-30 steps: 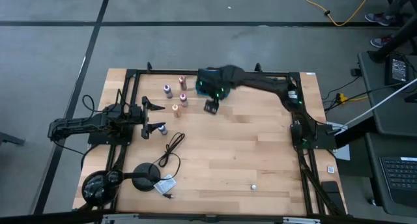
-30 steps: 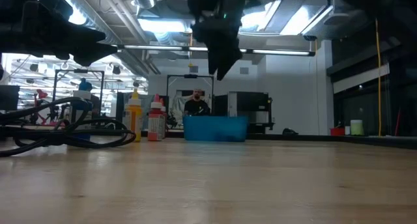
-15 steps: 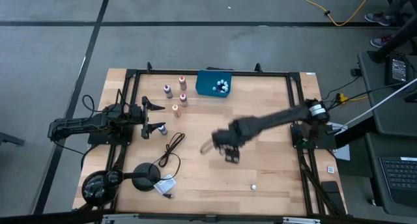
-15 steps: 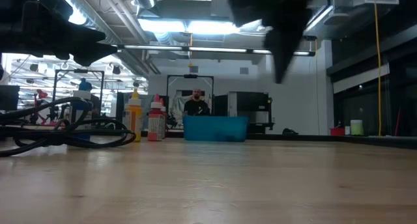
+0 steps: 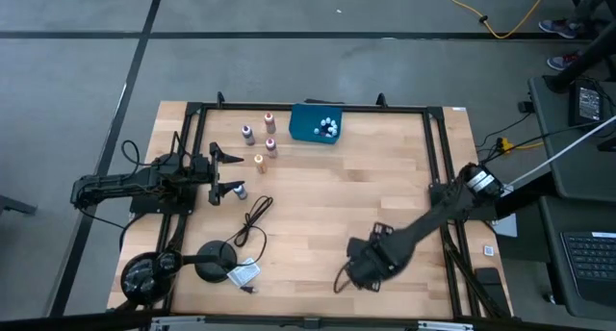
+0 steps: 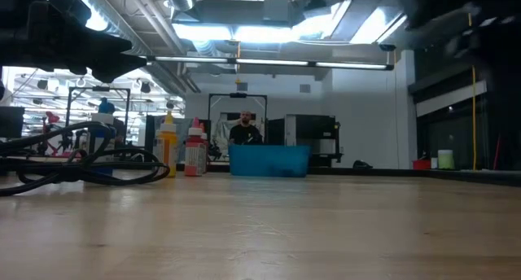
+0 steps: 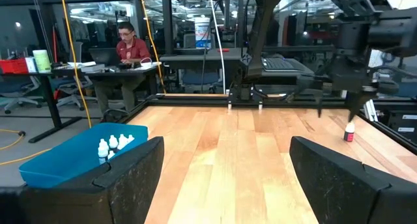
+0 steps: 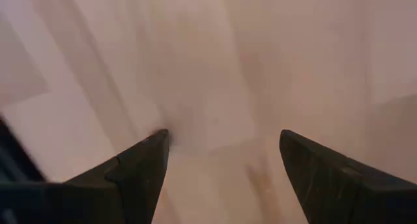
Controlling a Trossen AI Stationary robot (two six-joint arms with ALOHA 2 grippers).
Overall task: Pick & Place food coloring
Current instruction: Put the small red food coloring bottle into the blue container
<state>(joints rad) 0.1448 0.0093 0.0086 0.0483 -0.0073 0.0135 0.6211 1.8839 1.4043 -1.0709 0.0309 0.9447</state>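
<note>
The right gripper (image 5: 358, 270) is seen low over the near part of the tabletop (image 5: 385, 187), fingers (image 8: 140, 168) spread wide with only bare wood between them, so nothing is being held. The left gripper (image 5: 223, 173) is parked at the left edge, also spread and empty.

Food coloring is split up: a few white-capped bottles (image 5: 329, 128) are sitting in the teal tray (image 5: 303, 124) at the far edge, and five more bottles (image 5: 263, 141) are standing on the tabletop just left of the tray. One bottle (image 7: 350, 133) is spotted in the left wrist view near the right arm. A black cable (image 5: 252, 223) is lying well apart from the tray.
</note>
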